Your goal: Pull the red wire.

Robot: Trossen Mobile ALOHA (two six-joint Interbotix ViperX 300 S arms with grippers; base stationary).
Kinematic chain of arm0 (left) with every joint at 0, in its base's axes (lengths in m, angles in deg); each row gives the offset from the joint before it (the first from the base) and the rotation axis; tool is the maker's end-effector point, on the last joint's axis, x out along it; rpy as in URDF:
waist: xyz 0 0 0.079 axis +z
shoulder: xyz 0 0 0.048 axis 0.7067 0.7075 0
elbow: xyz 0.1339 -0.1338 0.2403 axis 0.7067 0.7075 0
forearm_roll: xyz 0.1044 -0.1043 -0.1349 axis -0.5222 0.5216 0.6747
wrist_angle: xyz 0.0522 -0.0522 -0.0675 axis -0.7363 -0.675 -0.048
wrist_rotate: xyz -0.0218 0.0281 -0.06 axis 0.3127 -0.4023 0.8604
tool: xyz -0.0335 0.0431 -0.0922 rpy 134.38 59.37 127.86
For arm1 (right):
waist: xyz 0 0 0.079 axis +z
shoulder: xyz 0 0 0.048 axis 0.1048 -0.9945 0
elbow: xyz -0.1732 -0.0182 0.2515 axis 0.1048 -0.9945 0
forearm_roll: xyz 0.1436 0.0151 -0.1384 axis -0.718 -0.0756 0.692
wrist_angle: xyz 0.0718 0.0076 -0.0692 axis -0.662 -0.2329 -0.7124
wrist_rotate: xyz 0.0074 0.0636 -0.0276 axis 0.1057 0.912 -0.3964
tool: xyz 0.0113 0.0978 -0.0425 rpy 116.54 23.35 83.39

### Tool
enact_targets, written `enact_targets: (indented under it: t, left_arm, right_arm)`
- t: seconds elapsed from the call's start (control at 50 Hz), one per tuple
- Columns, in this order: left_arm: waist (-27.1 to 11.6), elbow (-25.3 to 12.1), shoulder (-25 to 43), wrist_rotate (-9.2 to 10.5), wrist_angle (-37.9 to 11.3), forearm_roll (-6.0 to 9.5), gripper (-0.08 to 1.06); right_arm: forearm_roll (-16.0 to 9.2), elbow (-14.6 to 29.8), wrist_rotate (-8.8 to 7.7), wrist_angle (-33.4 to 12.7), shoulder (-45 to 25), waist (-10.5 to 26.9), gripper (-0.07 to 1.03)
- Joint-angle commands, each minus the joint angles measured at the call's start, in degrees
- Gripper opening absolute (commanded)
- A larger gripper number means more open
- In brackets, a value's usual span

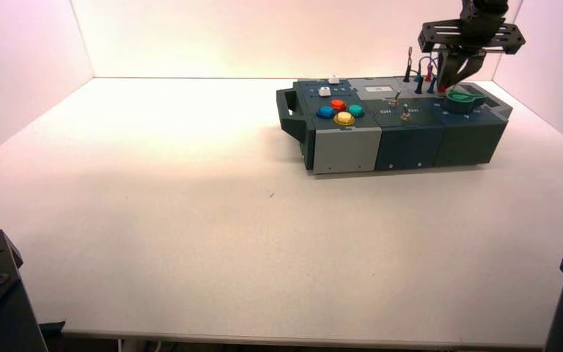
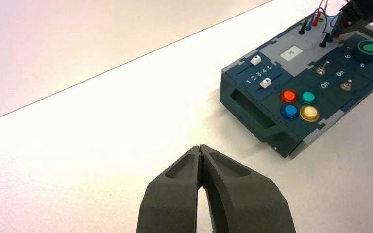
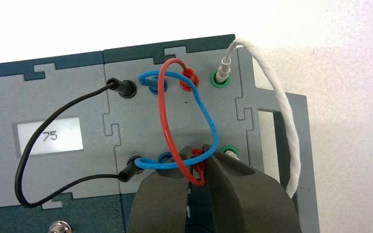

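The red wire [image 3: 162, 104] arches over the grey panel at the back of the box [image 1: 403, 139]. Its far plug [image 3: 189, 77] sits in a red socket, and its near plug [image 3: 197, 160] is between the fingers of my right gripper [image 3: 196, 148]. Both fingers press against that plug, so the gripper is shut on it. In the high view the right gripper [image 1: 451, 82] points down at the box's back right corner, where the red wire [image 1: 429, 72] stands. My left gripper [image 2: 200, 148] hangs shut and empty over the bare table, far from the box.
A blue wire [image 3: 209, 121] crosses the red one and lies over the right gripper's fingers. A white wire [image 3: 284, 111] loops off the box's side and a black wire [image 3: 34, 145] lies past a display reading 75 [image 3: 49, 136]. A green knob [image 1: 460, 99] is beside the gripper.
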Motion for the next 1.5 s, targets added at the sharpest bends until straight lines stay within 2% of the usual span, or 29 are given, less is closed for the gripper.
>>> enact_targets:
  t: [0.02, 0.5, 1.22, 1.28, 1.4, 1.5]
  left_arm:
    - [-0.2, -1.5, -0.4, -0.26, 0.6, -0.09, -0.03]
    - [-0.2, -1.5, -1.7, -0.26, 0.6, -0.09, -0.03]
    - [-0.2, -1.4, -1.7, -0.09, 0.6, 0.0, -0.03]
    - [-0.2, -1.4, -1.7, 0.0, 0.6, 0.0, -0.03]
    - [-0.2, -1.4, -1.8, 0.26, 0.6, 0.35, -0.03]
    - [-0.2, -1.4, -1.8, 0.53, 0.6, 0.44, -0.03]
  right_arm:
    - [0.1, 0.4, -0.26, 0.2, 0.4, 0.9, -0.02]
    - [0.8, 0.5, -0.26, -3.0, 5.6, 0.9, -0.02]
    - [0.9, 0.5, -0.26, -3.7, 8.8, 0.9, -0.02]
    - [0.9, 0.1, -0.26, -3.6, 8.6, 0.9, 0.01]
    - [0.7, -1.1, -0.26, -3.4, 9.2, 1.4, 0.14]
    - [0.7, -1.7, -0.26, -3.3, 10.2, 1.8, 0.17]
